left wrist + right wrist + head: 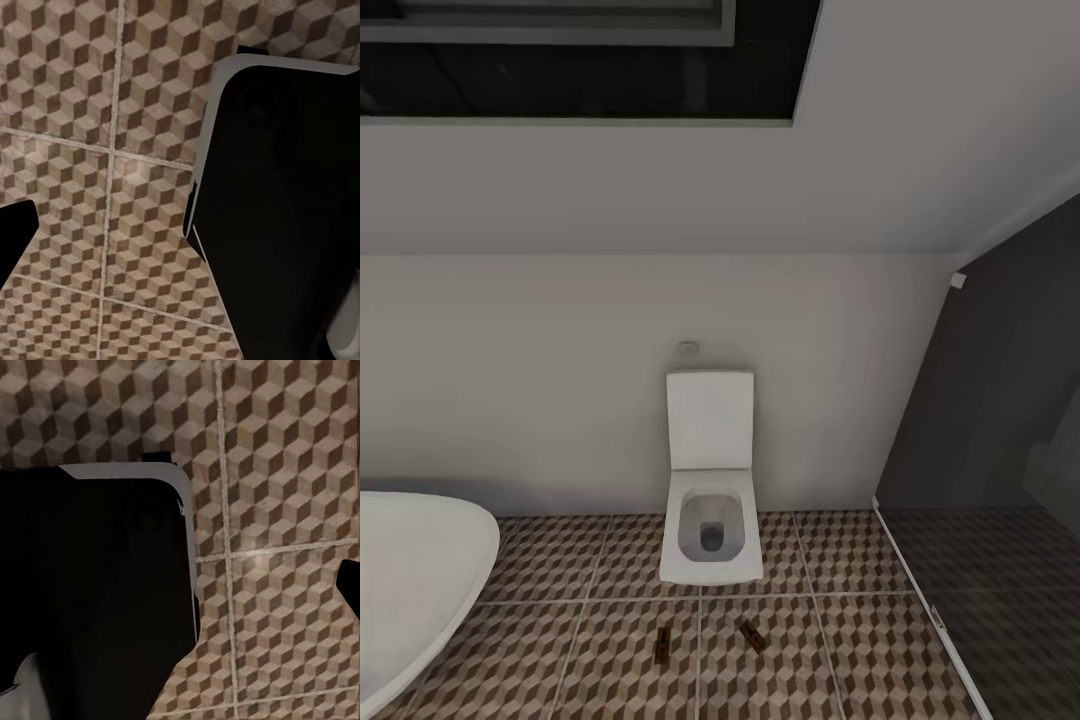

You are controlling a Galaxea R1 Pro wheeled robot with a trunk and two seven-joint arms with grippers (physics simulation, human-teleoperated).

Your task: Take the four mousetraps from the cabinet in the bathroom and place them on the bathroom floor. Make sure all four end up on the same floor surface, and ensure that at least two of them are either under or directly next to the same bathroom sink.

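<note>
Two mousetraps (661,646) (752,635) are seen lower centre before the toilet (711,510) (gripper states cannot be told); relocation beside the sink is likely needed.

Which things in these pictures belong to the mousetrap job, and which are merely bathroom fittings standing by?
Belong to the job:
- left mousetrap
- right mousetrap
- bathroom floor

Just standing by:
- toilet
- bathtub
- wall
</note>
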